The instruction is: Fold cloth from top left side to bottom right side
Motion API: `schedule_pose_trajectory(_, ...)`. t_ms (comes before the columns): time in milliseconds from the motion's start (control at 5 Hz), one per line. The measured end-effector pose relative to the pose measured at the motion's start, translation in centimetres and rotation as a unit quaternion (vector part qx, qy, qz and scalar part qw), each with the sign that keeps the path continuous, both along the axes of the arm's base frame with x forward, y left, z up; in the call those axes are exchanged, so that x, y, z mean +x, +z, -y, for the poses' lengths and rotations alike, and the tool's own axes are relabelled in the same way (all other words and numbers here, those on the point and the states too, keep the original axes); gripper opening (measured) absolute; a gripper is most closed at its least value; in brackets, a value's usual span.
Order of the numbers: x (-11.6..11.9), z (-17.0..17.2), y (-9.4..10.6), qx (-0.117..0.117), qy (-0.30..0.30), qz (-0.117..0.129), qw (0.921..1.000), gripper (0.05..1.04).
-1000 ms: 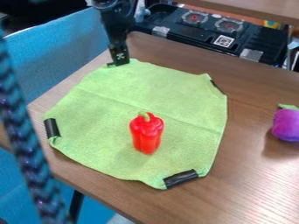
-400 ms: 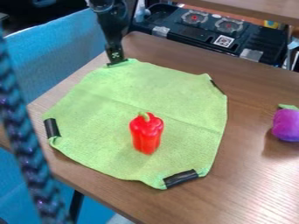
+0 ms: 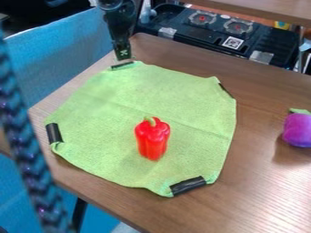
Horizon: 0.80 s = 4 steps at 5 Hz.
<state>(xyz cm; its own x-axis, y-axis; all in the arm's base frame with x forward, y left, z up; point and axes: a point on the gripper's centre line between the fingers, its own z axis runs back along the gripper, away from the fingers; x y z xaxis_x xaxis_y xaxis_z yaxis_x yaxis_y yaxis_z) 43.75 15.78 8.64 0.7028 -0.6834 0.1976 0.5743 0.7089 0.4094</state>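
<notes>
Camera view: green cloth (image 3: 103, 118) spread flat mid-frame on wooden table (image 3: 261, 177), black tape on its corners; red bell pepper toy (image 3: 153, 141) on it near center; black gripper (image 3: 123, 58) upper left, by cloth's top-left corner, can't tell if released or clenched; purple toy (image 3: 298, 130) at right edge
</notes>
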Motion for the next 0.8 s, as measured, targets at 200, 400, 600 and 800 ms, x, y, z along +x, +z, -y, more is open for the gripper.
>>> schedule_pose_trajectory(200, 1.1, -0.9, -0.6, 0.003, 0.016, -0.002, 0.9999, 0.999)
schedule_pose_trajectory(400, 1.9, -1.6, -1.7, 0.006, 0.026, -0.013, 0.9996, 0.999)
schedule_pose_trajectory(600, 2.2, -2.0, -2.1, 0.013, 0.029, -0.015, 0.9994, 1.0)
schedule_pose_trajectory(800, 2.4, -2.2, -3.1, 0.015, 0.033, -0.023, 0.9991, 0.999)
